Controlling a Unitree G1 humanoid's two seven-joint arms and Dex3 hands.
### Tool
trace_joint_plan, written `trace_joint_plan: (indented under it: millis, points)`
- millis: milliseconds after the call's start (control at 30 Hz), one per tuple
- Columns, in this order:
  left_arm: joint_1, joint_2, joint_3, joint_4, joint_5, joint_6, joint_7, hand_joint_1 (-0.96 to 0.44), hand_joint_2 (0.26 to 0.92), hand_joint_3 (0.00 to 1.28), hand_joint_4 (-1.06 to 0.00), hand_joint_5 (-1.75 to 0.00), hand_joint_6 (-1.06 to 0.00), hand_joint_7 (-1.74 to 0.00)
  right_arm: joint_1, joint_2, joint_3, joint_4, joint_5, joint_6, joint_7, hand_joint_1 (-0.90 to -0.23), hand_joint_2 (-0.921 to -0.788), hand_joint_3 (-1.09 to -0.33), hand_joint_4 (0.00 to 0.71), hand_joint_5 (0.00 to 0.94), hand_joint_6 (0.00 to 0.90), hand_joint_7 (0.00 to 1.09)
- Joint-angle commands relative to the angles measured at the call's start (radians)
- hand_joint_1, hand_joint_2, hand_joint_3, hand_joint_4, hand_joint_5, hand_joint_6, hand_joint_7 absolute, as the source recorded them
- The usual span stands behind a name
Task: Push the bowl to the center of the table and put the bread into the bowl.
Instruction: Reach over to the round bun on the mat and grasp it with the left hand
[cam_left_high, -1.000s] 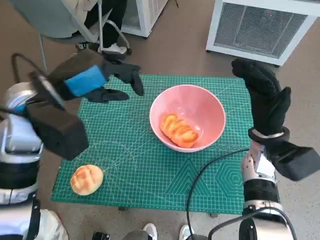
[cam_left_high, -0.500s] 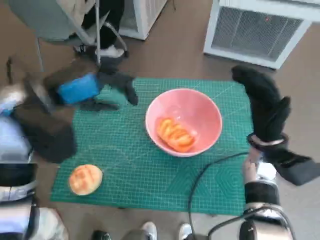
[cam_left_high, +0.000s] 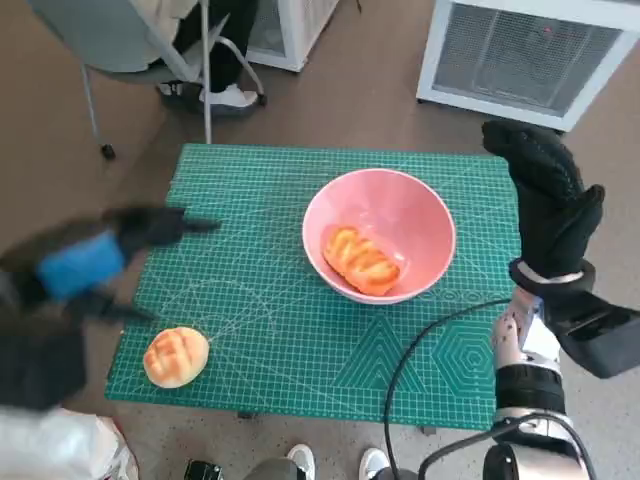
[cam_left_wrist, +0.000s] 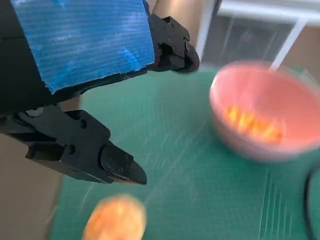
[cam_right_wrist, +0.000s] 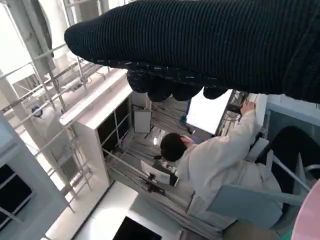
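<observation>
A pink bowl (cam_left_high: 380, 205) sits near the middle of the green mat, right of centre, with one orange braided bread (cam_left_high: 361, 260) inside; the left wrist view shows the bowl (cam_left_wrist: 280, 115) blurred. A second round bun (cam_left_high: 176, 356) lies at the mat's near left corner, and in the left wrist view the bun (cam_left_wrist: 115, 220) is below my fingers. My left hand (cam_left_high: 95, 262), blurred, hovers over the mat's left edge above the bun, its fingers (cam_left_wrist: 107, 165) apart and holding nothing. My right hand (cam_left_high: 548, 195) is raised upright at the mat's right edge, fingers extended, empty.
The green cutting mat (cam_left_high: 270, 320) covers the table. A black cable (cam_left_high: 420, 350) crosses its near right part. A chair and a person's legs (cam_left_high: 215, 60) stand beyond the far left; white units (cam_left_high: 530, 50) stand beyond the far right. A seated person (cam_right_wrist: 210, 160) appears in the right wrist view.
My left hand has swung from the mat's far left area down toward the near left, close to the round bun. The bowl and right hand stay roughly where they were.
</observation>
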Motion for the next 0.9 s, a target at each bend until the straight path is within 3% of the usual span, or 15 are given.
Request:
trace_joint_plan:
  millis: [33, 400, 900]
  points:
    - [0.09, 0.013, 0.044, -0.071, -0.006, 0.018, 0.011, -0.21, 0.674, 0.06, -0.01, 0.0, -0.16, -0.04, 0.03, 0.003, 0.006, 0.018, -0.015, 0.014, -0.015, -0.614, -0.921, -0.751, 0.378, 0.0, 0.267, 0.2]
    - [0.198, -0.002, -0.007, -0.089, 0.052, 0.052, 0.084, -0.17, 0.683, 0.04, -0.02, 0.0, -0.17, -0.02, 0.03, 0.002, 0.018, 0.019, 0.008, 0.026, 0.016, -0.612, -0.921, -0.747, 0.381, 0.001, 0.266, 0.19]
    - [0.201, -0.028, -0.18, 0.038, 0.122, 0.037, 0.197, -0.12, 0.683, 0.02, -0.03, 0.0, -0.18, -0.01, 0.015, -0.001, 0.007, 0.038, 0.026, 0.035, 0.053, -0.622, -0.921, -0.744, 0.382, 0.001, 0.272, 0.19]
